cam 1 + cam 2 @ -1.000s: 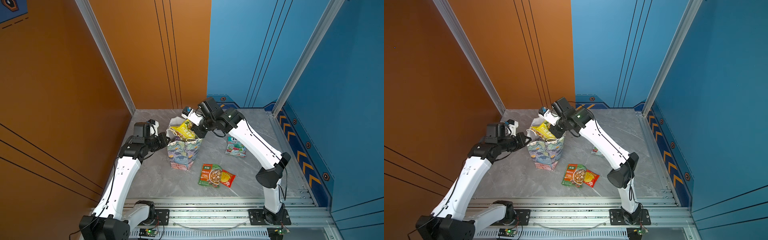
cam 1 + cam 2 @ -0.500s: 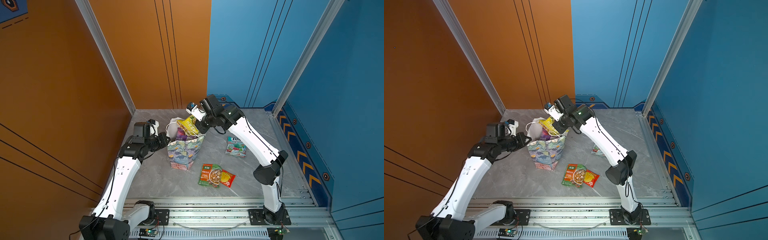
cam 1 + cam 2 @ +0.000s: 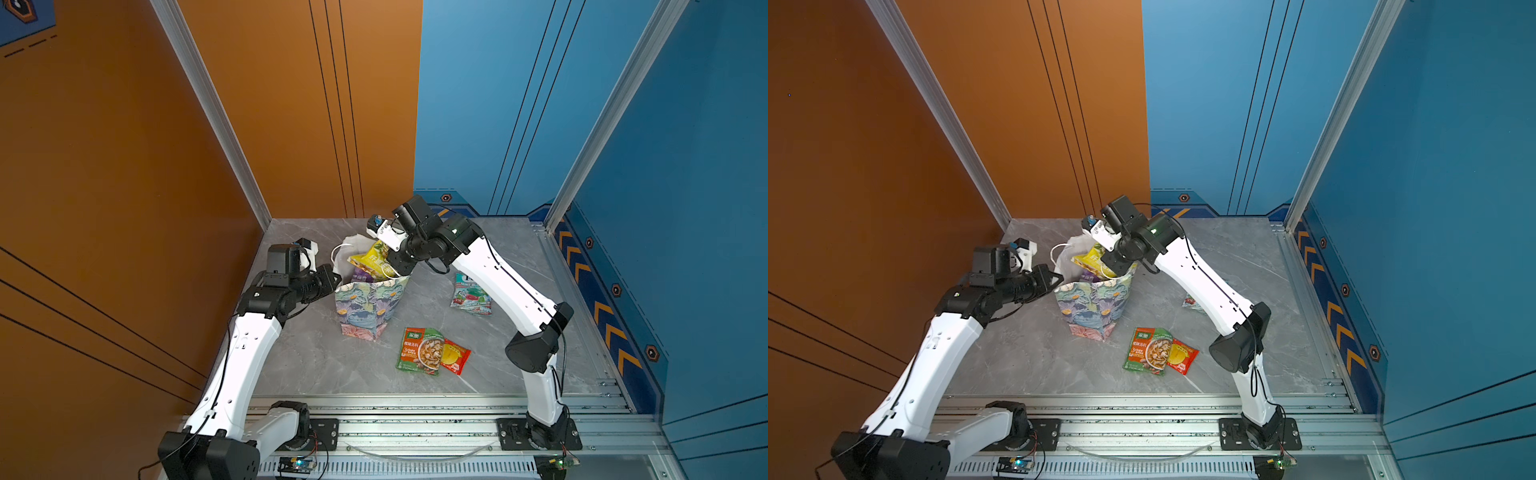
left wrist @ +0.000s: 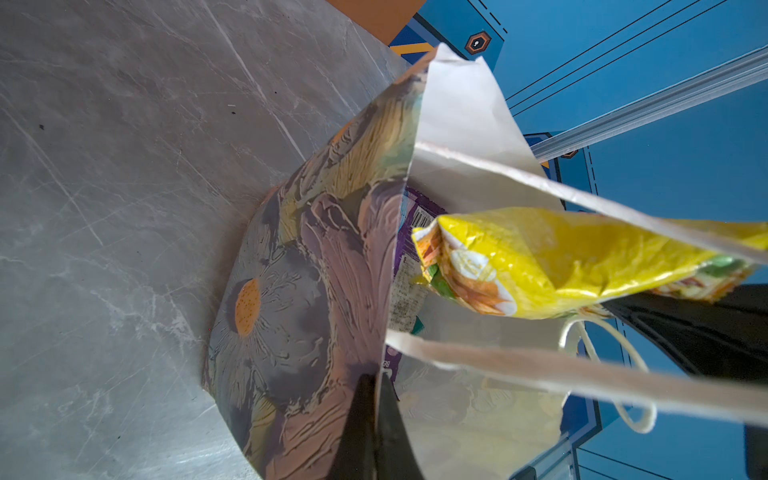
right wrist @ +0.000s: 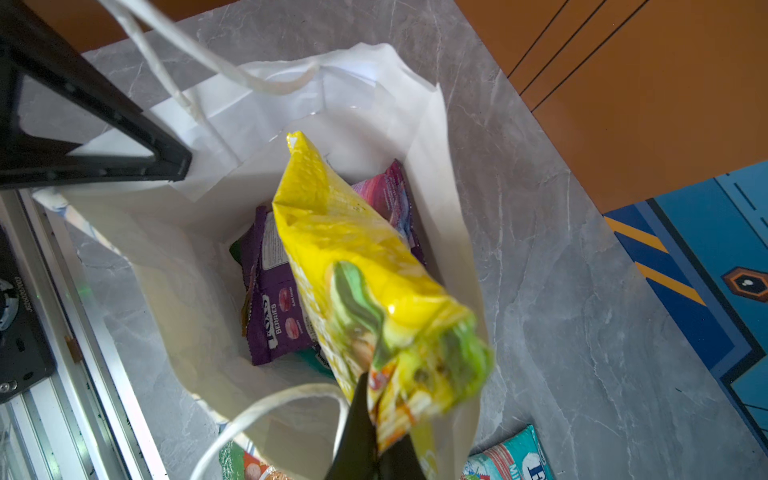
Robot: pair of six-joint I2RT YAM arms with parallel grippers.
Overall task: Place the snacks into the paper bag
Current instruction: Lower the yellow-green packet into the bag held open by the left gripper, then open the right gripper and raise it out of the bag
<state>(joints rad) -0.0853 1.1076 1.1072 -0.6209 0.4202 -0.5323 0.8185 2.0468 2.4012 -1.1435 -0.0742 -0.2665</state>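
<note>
Nearest the rail, a green-orange sachet point(image 3: 419, 351) with Chinese characters on a green label lies flat on the grey table point(image 3: 316, 357). It overlaps a red sachet point(image 3: 455, 356) with a yellow disc.

Behind them the floral paper bag point(image 3: 370, 307) stands upright near the table's middle. The left gripper point(image 4: 375, 386) is pinched together on the bag's side edge; the left wrist view shows this clamp.

To the right of the bag lies a teal packet point(image 3: 471, 293) reading "MINT". It is clear in a top view, but in a top view point(image 3: 1190, 301) the right arm hides all but a corner.

The right gripper point(image 5: 370, 411) is clamped on the end of a yellow-green packet point(image 5: 353, 257), which hangs slanted with its lower end inside the bag's mouth. Its print is too blurred to read.

The right wrist view looks down into the white lining. There a purple packet point(image 5: 278, 324) marked "BERRIES" stands among other packets in the bag.
</note>
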